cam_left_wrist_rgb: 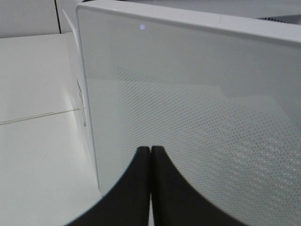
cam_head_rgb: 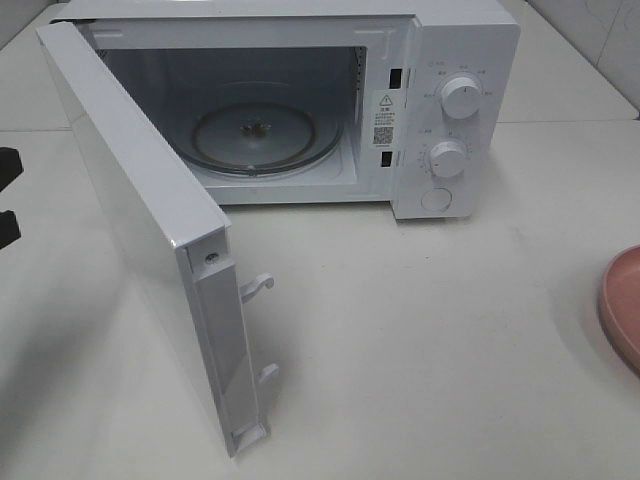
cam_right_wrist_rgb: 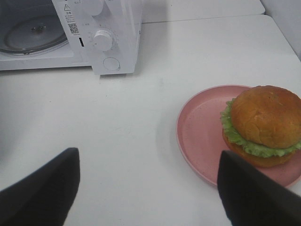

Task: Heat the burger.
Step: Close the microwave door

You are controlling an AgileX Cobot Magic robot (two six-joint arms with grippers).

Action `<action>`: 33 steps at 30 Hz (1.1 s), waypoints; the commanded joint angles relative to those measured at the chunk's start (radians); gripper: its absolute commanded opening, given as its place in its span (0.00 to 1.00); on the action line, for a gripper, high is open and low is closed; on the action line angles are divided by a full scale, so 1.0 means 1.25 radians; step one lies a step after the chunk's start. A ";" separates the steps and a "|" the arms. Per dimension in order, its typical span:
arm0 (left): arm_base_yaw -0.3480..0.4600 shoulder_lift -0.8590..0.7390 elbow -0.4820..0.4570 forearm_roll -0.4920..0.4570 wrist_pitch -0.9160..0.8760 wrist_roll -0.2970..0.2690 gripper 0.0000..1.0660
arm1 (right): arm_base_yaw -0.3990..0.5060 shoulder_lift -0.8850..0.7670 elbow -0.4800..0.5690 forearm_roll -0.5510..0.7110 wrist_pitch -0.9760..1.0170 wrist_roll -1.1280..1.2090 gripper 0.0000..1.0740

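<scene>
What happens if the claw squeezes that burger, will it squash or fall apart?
The burger would probably squash: its domed bun looks soft. It is stacked in layers with lettuce frilling out, so it may slide apart. It lies loose on the pink plate, so a push would likely shift it.

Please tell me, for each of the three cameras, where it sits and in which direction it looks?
Exterior high: mounted above, looking down into the open microwave; no fingers identifiable.
Left wrist: close to the microwave door; shut left fingers show.
Right wrist: above the table, facing the burger on the pink plate; open right fingers show.
Shared: exterior and right wrist both show microwave and plate.
</scene>
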 commanded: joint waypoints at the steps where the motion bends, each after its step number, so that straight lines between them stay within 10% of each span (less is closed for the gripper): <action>1: -0.034 0.026 -0.018 0.008 -0.010 -0.004 0.00 | -0.005 -0.022 0.002 0.000 -0.003 0.006 0.71; 33: -0.306 0.233 -0.239 -0.110 0.102 0.002 0.00 | -0.005 -0.022 0.002 0.000 -0.003 0.006 0.70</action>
